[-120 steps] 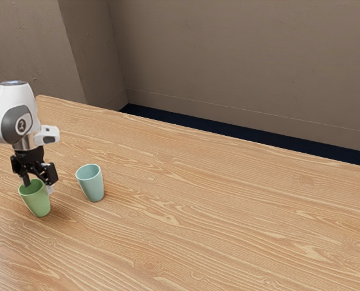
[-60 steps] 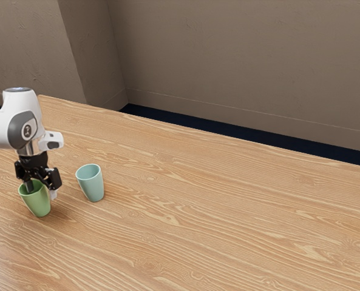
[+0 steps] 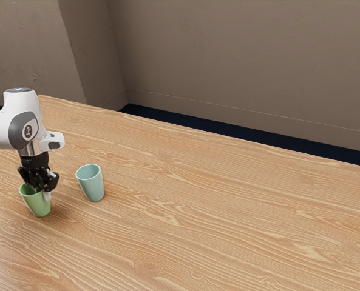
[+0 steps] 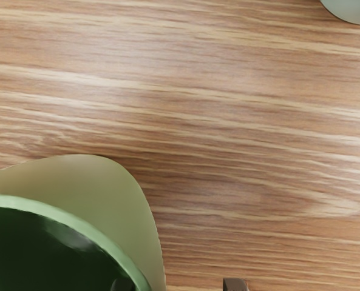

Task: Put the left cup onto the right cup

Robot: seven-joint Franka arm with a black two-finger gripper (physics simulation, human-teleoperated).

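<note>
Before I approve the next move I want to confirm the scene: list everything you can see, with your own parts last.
green cup: one, green, upright on the table toward the exterior view's left
teal cup: one, pale teal, upright on the table, to the exterior view's right of the green cup and apart from it
table: one, light wood grain, under both cups
walls: two, grey-brown, meeting in a corner behind the table
floor strip: one, dark blue, between the table's far edge and the wall
arm: one, white and grey, above the green cup
jaws: one pair, black, at the green cup's rim
</note>
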